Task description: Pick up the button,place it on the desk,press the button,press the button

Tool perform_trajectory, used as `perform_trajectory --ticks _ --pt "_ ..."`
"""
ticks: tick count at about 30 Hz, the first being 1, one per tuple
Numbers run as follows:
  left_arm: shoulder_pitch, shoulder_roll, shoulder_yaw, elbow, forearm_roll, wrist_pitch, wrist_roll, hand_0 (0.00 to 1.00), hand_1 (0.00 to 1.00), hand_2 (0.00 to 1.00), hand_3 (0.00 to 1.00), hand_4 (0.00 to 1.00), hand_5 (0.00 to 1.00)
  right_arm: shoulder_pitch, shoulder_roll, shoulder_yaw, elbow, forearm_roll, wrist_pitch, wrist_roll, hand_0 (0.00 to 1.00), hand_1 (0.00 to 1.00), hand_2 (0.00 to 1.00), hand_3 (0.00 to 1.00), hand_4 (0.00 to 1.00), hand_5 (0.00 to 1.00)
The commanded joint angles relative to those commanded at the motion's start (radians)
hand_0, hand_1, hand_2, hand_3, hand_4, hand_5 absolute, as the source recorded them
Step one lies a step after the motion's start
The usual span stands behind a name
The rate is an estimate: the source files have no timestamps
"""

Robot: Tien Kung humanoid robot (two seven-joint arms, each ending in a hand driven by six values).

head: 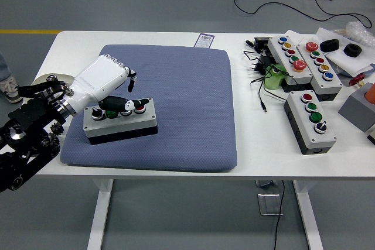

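A grey button box (126, 126) with a black base lies flat on the blue mat (187, 86), near its front left. A black knob and a red button (141, 108) show on its top. My left hand (135, 89), white with dark fingertips, hovers over the box's left end. Its fingers (125, 72) are close together and raised off the box, while the thumb (120, 104) lies across the top over the middle buttons. Nothing is clasped. My right arm is out of sight.
Three more button boxes (310, 122) (290, 58) (319, 65) stand at the right of the white table (76, 45), with a green object (273, 78), tangled cables (258, 62), black rings (329, 45) and a grey block (358, 108). A tape roll (42, 81) lies at the left edge.
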Motion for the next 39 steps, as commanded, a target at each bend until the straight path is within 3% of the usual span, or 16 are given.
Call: perform_trajectory --ticks 3,4,9,10,15,16,21,22,26,34,39 --pt "0.014 0.005 -0.025 -0.028 -0.008 -0.014 0.041 0.041 0.077 0.099 0.380 0.814 0.834 0.000 -0.001 -0.003 0.000 0.006 -0.001 0.000 0.673 0.658 0.674 0.624 0.310 0.173" --pt "0.021 0.006 -0.040 -0.043 -0.023 -0.029 0.055 0.168 0.339 0.427 0.670 0.863 0.998 0.000 -0.001 -0.005 0.000 0.007 -0.001 0.000 0.673 0.658 0.674 0.624 0.310 0.173" --pt "0.052 0.009 -0.111 -0.118 -0.102 -0.147 0.124 0.168 0.339 0.427 0.670 0.863 0.998 0.002 -0.001 -0.006 0.000 0.008 -0.001 0.000 0.673 0.658 0.674 0.624 0.310 0.173" --pt "0.058 0.010 -0.123 -0.133 -0.114 -0.170 0.137 0.189 0.382 0.506 0.812 0.838 0.998 0.002 -0.001 -0.007 0.000 0.008 -0.001 0.000 0.673 0.658 0.674 0.624 0.310 0.173" --pt "0.087 0.019 -0.175 -0.208 -0.113 -0.268 0.205 0.189 0.382 0.506 0.812 0.838 0.998 0.003 -0.001 -0.005 0.000 0.007 0.000 0.000 0.673 0.658 0.674 0.624 0.310 0.173" --pt "0.094 0.022 -0.184 -0.224 -0.109 -0.279 0.216 0.067 0.165 0.248 0.803 0.794 0.998 0.003 -0.001 -0.005 0.000 0.007 0.000 0.000 0.673 0.658 0.674 0.624 0.310 0.173" --pt "0.134 0.042 -0.223 -0.304 -0.103 -0.345 0.244 0.067 0.165 0.248 0.803 0.794 0.998 0.002 0.000 -0.003 0.000 0.005 0.000 0.000 0.673 0.658 0.674 0.624 0.310 0.173" --pt "0.142 0.048 -0.228 -0.318 -0.106 -0.353 0.245 0.002 0.002 0.038 0.620 0.758 0.998 0.002 0.000 -0.003 0.000 0.006 0.000 0.000 0.673 0.658 0.674 0.624 0.310 0.173" --pt "0.170 0.060 -0.239 -0.364 -0.094 -0.381 0.261 0.002 0.002 0.038 0.620 0.758 0.998 0.002 -0.001 -0.003 0.000 0.007 -0.001 0.001 0.673 0.658 0.674 0.624 0.310 0.173" --pt "0.218 0.070 -0.249 -0.441 -0.084 -0.489 0.328 0.002 0.002 0.002 0.608 0.745 0.998 0.002 -0.001 0.001 0.000 0.003 -0.003 0.002 0.673 0.658 0.674 0.624 0.310 0.173" --pt "0.239 0.077 -0.249 -0.456 -0.084 -0.531 0.351 0.002 0.002 0.002 0.608 0.745 0.998 0.004 -0.001 -0.002 0.000 0.007 -0.003 0.002 0.673 0.658 0.674 0.624 0.310 0.173"
